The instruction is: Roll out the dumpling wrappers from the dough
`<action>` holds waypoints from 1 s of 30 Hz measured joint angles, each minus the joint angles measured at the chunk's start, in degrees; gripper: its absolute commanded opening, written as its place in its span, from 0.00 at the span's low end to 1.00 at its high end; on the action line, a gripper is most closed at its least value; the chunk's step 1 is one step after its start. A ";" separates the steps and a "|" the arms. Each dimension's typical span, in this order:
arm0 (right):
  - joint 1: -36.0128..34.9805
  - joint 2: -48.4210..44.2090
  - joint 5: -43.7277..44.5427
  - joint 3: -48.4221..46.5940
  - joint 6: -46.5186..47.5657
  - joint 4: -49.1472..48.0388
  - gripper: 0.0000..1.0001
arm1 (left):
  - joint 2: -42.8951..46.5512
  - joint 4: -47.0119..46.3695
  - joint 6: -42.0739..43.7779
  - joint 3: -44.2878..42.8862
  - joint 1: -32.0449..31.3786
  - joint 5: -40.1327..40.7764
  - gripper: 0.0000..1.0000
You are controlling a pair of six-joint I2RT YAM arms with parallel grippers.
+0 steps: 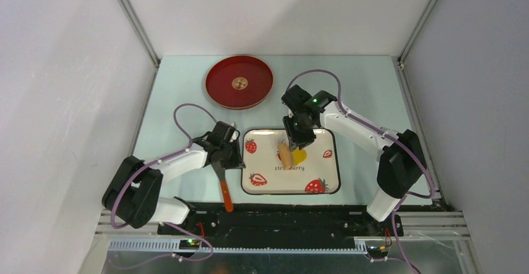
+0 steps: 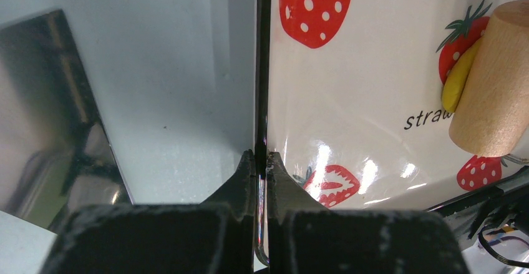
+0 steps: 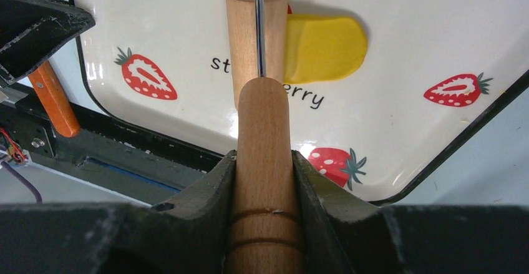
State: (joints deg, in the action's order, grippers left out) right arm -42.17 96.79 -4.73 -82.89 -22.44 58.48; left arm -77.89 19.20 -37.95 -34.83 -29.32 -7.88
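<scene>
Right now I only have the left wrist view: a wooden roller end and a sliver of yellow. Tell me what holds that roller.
Observer: The right hand is shut on the handle of the rolling pin.
Operator: Give me the dough's shape.
Observer: The dough is one flattened patch on the strawberry tray, and the roller sits on one end of it.
Operator: Now name what my left hand has.
Observer: The left hand pinches the rim of the strawberry tray. The orange tool handle points toward the near edge, beside the tray.
</scene>
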 measured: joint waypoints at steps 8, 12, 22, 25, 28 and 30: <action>-1.27 0.42 1.46 -0.37 -0.13 0.13 0.00 | 0.00 0.00 0.00 0.00 0.00 0.00 0.00; -1.29 0.22 0.55 -0.24 0.07 -0.35 0.00 | 0.00 0.00 0.00 0.00 0.00 0.00 0.00; 0.44 -9.38 -9.03 3.45 1.51 -9.73 0.00 | -0.02 0.00 0.02 0.00 0.00 -0.02 0.00; 2.54 -15.82 -12.70 3.45 2.58 -13.75 0.00 | -0.04 0.00 0.02 -0.02 0.00 -0.02 0.00; 5.20 -21.86 -14.19 3.45 5.86 -16.76 0.00 | -0.04 0.00 0.04 -0.02 0.00 -0.02 0.00; 6.14 -23.93 -13.11 3.43 9.70 -17.27 0.00 | -0.04 0.00 0.04 -0.02 0.00 -0.02 0.00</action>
State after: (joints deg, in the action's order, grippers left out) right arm -36.03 72.86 -17.85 -79.46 -12.73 41.21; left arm -77.93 19.20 -37.91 -34.85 -29.32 -7.90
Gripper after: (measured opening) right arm 0.366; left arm 0.036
